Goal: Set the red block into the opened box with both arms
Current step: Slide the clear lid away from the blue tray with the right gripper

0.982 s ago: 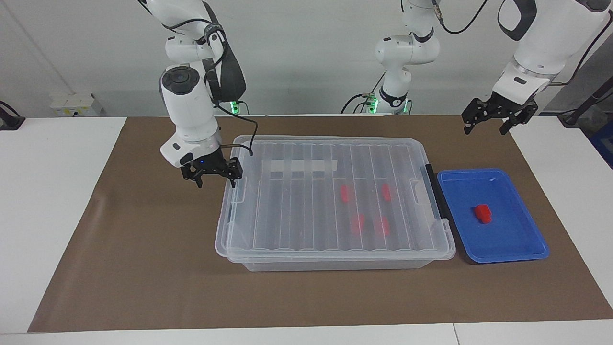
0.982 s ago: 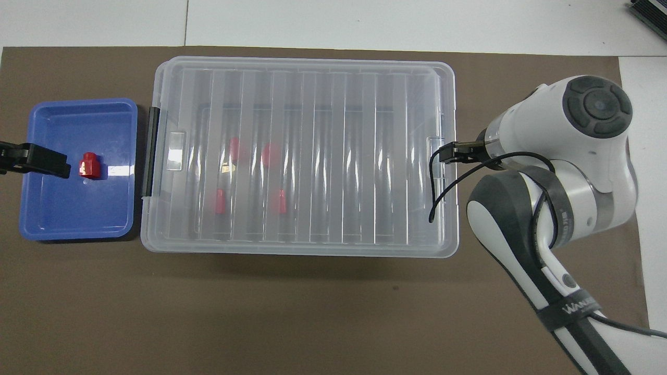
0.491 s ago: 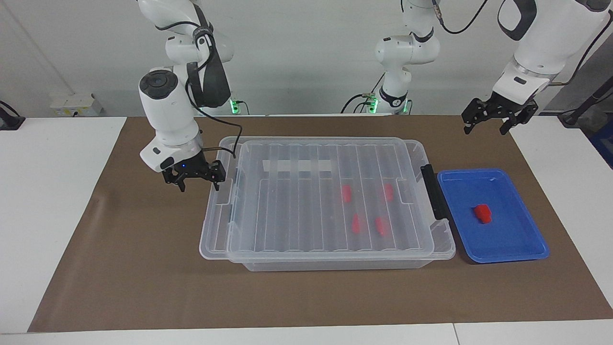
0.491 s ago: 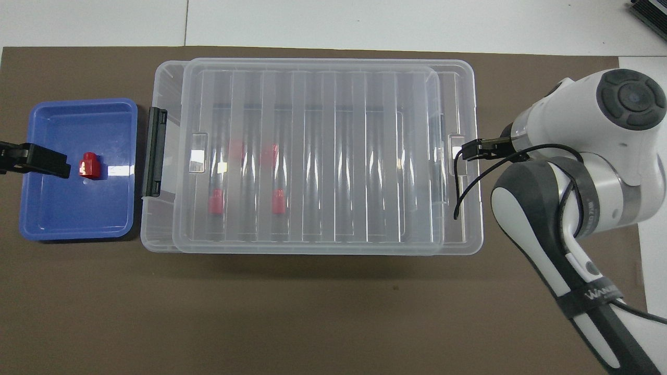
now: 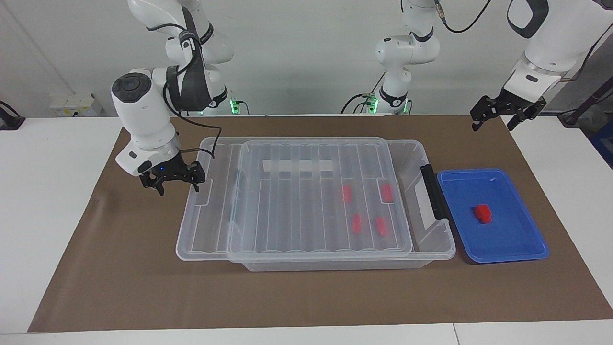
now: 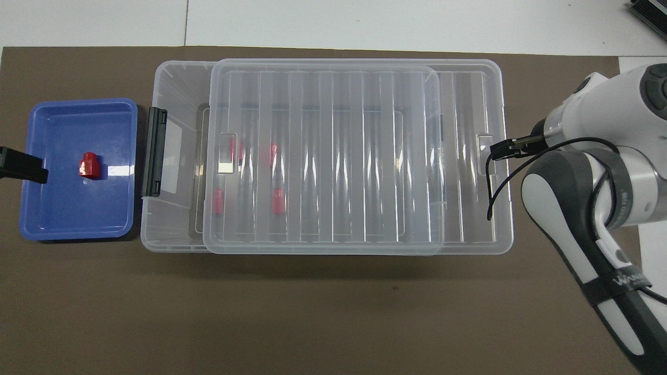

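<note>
The red block (image 5: 482, 213) (image 6: 89, 165) lies in the blue tray (image 5: 507, 239) (image 6: 73, 219) at the left arm's end of the table. The clear box (image 5: 415, 149) (image 6: 172, 83) sits mid-table. Its ribbed lid (image 5: 287, 201) (image 6: 323, 156) is slid toward the right arm's end, leaving a strip open beside the tray. My right gripper (image 5: 178, 187) (image 6: 501, 151) is open, with one fingertip at the lid's end tab. My left gripper (image 5: 493, 125) (image 6: 21, 165) hangs open over the mat beside the tray, holding nothing.
Several more red blocks (image 5: 357, 223) lie inside the box under the lid. A black bar (image 5: 433, 191) runs along the box's end beside the tray. A brown mat (image 5: 143, 287) covers the table.
My right gripper has moved toward the right arm's end and the lid slid with it, uncovering the box's end by the tray. My left gripper drew back slightly from the tray.
</note>
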Available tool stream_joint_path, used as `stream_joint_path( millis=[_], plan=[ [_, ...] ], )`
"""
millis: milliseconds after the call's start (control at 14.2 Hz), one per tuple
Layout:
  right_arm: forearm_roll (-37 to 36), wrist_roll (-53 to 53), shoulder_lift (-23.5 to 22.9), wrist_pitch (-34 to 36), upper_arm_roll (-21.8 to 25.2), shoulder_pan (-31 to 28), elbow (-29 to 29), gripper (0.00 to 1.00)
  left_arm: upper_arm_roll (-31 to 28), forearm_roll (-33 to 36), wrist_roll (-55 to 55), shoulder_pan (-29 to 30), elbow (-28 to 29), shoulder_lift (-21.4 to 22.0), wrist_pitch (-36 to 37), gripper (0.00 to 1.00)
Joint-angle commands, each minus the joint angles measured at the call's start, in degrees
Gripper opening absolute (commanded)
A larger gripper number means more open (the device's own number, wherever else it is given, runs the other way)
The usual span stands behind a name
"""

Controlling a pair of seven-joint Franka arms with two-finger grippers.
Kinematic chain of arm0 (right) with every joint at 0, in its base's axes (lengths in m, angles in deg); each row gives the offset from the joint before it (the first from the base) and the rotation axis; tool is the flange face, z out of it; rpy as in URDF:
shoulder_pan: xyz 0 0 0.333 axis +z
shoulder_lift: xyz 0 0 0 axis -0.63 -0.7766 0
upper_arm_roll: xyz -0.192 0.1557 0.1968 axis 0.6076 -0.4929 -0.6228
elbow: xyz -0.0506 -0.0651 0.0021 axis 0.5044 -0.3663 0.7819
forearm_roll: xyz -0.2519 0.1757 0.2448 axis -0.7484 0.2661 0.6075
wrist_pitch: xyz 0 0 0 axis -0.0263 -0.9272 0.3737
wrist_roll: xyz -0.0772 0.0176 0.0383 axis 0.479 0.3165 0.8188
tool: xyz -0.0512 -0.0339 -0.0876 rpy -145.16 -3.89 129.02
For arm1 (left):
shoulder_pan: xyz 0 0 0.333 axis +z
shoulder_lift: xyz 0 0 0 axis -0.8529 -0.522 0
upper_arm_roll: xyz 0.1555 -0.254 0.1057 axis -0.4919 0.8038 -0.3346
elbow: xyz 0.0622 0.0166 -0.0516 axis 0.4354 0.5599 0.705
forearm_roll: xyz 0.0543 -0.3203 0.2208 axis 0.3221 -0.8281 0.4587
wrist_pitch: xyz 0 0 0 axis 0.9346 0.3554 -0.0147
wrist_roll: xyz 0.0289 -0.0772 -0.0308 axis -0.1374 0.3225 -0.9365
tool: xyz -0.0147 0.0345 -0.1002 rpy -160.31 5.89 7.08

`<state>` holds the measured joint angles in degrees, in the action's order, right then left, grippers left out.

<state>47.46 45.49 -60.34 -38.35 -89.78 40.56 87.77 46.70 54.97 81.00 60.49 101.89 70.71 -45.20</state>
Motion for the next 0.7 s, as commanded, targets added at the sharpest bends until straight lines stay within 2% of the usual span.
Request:
stream_joint_path(
  millis=[0, 211, 351, 632],
  plan=[
    [-0.16, 7.19, -0.19, 1.55, 2.55, -0.54, -0.84, 0.99, -0.04, 0.5, -0.34, 3.66, 2.37, 2.38, -0.94, 1.0],
    [0.11, 12.2, -0.19, 1.82, 4.66, -0.54, -1.45, 0.99, -0.3, 0.5, -4.27, 3.94, 10.0, 4.31, -14.88, 1.0],
    [0.2, 17.38, -0.27, 1.82, 6.59, -0.54, -1.54, 0.99, -0.21, 0.5, -10.06, 3.06, 13.18, 3.96, -19.82, 1.0],
    [0.46, 24.69, -0.36, 1.82, 9.68, -0.63, -1.71, 0.99, -0.3, 0.5, -11.07, 4.19, 14.32, -2.08, -27.46, 1.0]
  ],
)
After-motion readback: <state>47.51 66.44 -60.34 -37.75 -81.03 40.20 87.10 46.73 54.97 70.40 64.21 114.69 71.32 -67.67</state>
